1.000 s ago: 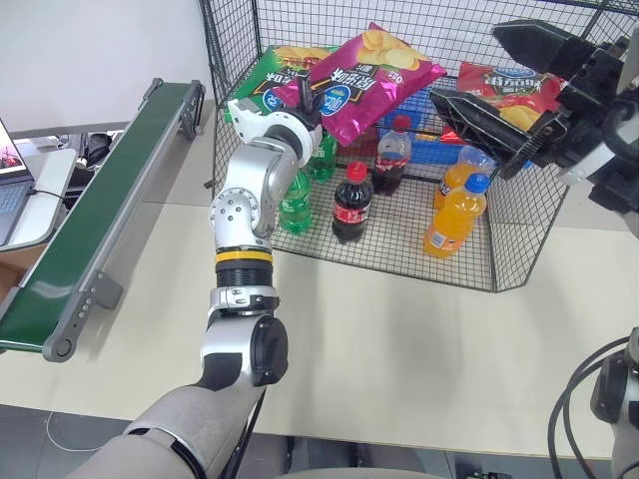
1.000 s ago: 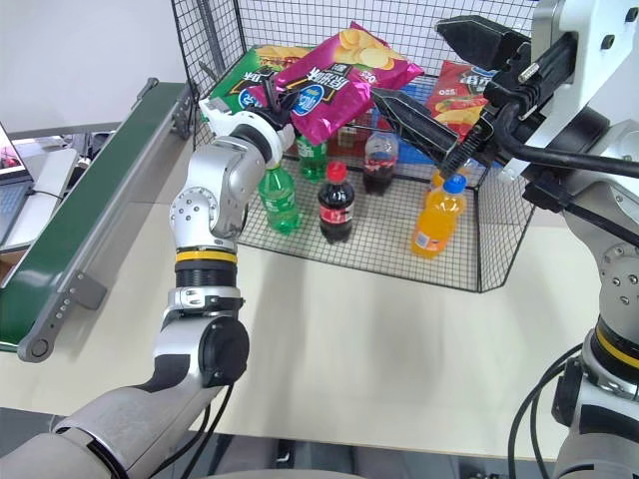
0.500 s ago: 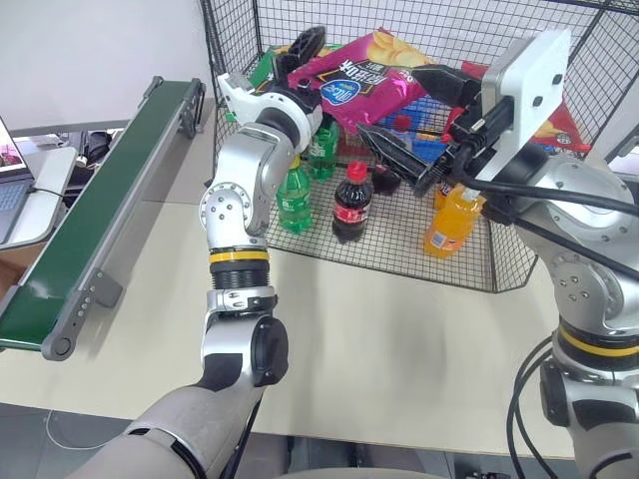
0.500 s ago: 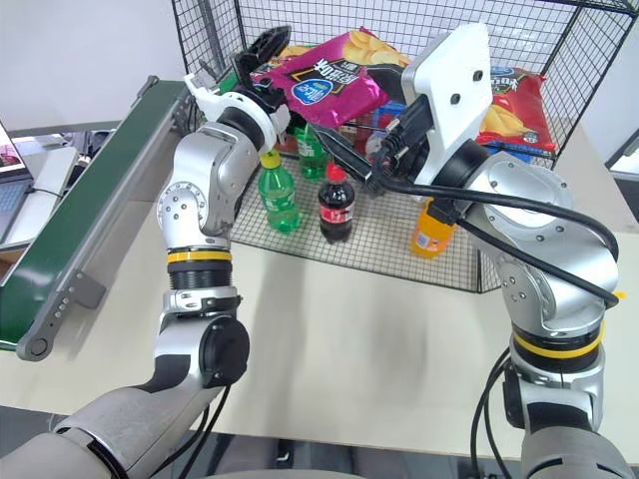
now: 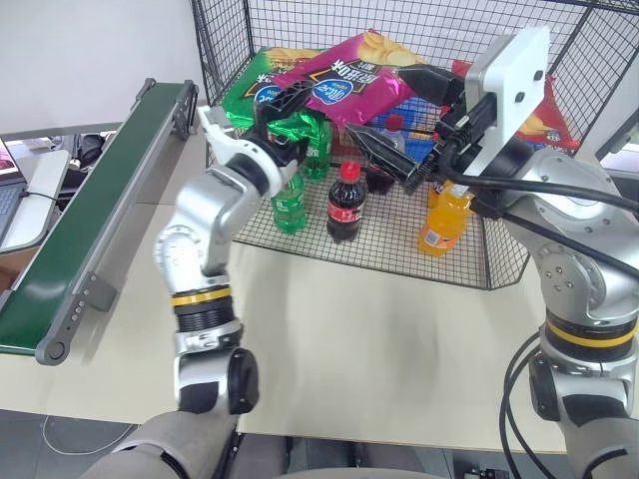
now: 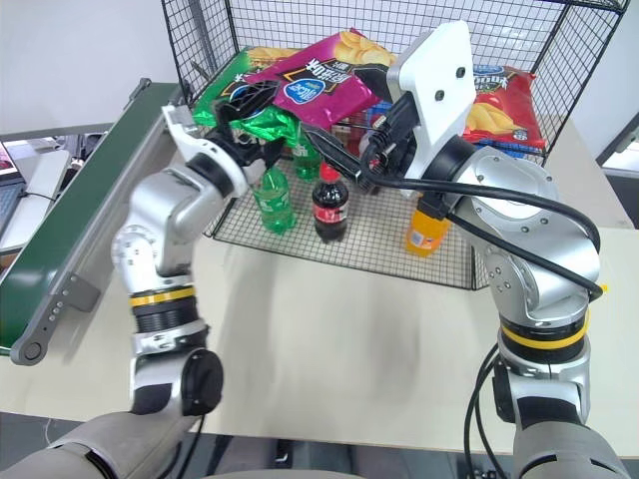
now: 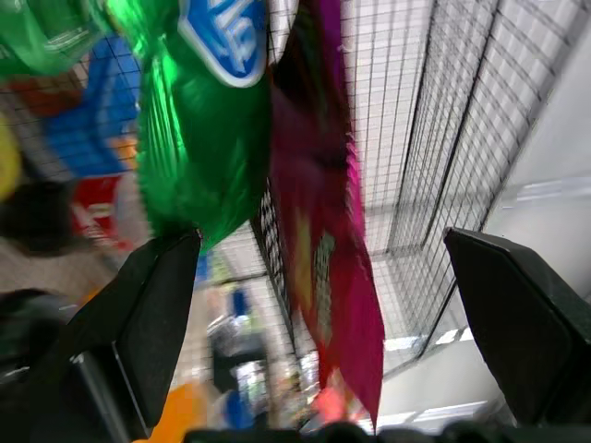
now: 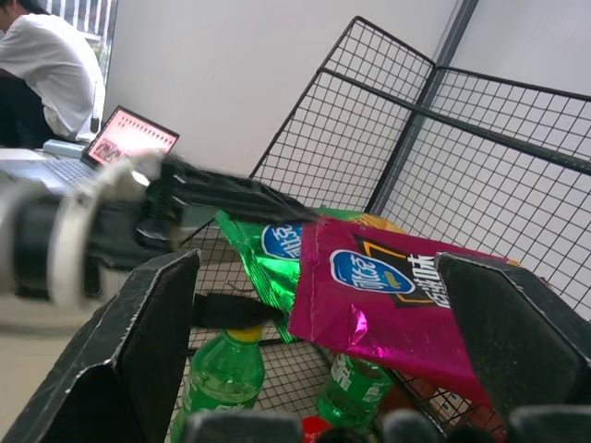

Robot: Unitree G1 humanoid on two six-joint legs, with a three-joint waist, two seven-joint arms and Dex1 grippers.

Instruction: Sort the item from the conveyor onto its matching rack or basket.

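1. Left eye view: pink chip bag (image 5: 349,82) lies on the upper shelf of the black wire rack (image 5: 240,30), top centre of frame, overlapping a green chip bag (image 5: 262,92) to its left. Left claw (image 5: 290,105), upper centre-left, fingers spread wide & holding nothing, sits at the green bag's front edge. Right claw (image 5: 404,125), centre-right, also wide open & empty, just below the pink bag's right end. Dark-green conveyor (image 5: 90,200) runs down the left edge on the desk (image 5: 399,339).
2. Right eye view: same scene; red chip bag (image 6: 499,100) at upper right of rack; cola bottle (image 6: 326,203) & orange bottle (image 6: 424,228) on mesh floor, mid-frame.
3. Left wrist view: two black fingers (image 7: 148,305) far apart, nothing between; green and pink bags hang side by side, blurred.
4. Right wrist view: fingers (image 8: 138,341) wide apart; pink bag centre-right, clear of both; a person (image 8: 42,74) at upper left.
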